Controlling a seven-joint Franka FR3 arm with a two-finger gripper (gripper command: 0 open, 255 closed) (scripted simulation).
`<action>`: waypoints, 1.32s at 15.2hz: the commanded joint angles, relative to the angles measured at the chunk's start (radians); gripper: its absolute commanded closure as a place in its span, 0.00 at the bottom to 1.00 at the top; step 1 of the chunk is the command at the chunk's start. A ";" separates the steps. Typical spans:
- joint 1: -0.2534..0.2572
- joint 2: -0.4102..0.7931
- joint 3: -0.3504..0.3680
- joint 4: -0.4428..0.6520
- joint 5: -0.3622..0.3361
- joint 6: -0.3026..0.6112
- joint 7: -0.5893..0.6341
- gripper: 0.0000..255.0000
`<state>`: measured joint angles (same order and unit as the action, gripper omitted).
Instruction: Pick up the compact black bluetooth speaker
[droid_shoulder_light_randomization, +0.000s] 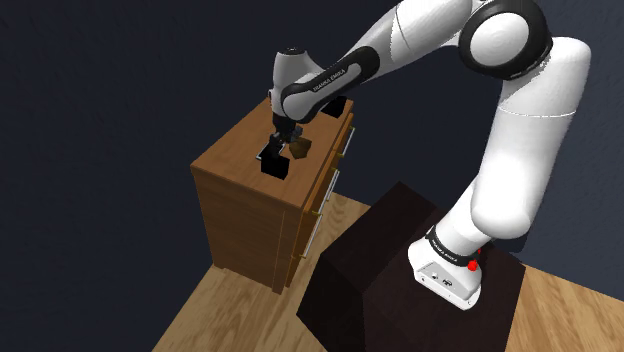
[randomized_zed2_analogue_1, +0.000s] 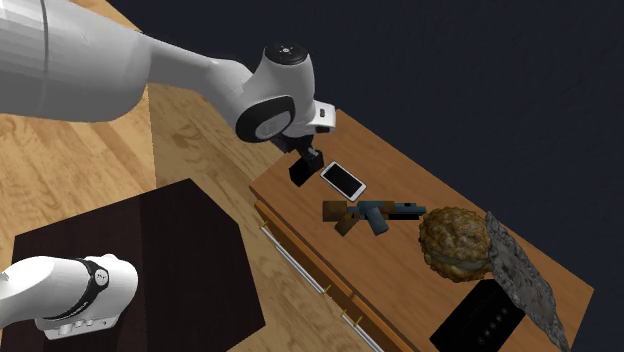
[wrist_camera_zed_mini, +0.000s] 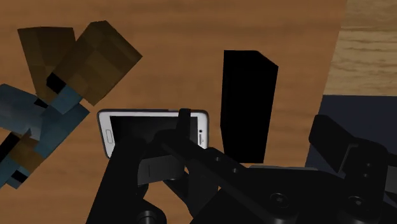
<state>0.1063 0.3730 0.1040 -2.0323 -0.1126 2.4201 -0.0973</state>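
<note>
Hovering black gripper, jaws apart, over small black boxy speaker at wooden dresser's corner. Probably light, rigid, slick; clasp flat sides.

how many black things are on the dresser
2: an upright black block beside the white phone, and a flat black slab with dots at the other end. The arm could hide more.

Dresser top crowded at corner: black box upright near edge; phone flat just beside; blocky toy gun next along; lumpy brown ball bulky beyond; bare wood strip along far edge.
</note>
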 joint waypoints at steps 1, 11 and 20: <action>0.006 0.085 0.003 0.068 -0.005 0.014 -0.012 0.00; 0.019 0.213 -0.004 0.118 -0.023 0.088 -0.006 0.00; 0.020 0.212 -0.004 0.117 -0.023 0.088 -0.005 1.00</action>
<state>0.1259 0.5839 0.0998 -1.9150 -0.1352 2.5074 -0.1027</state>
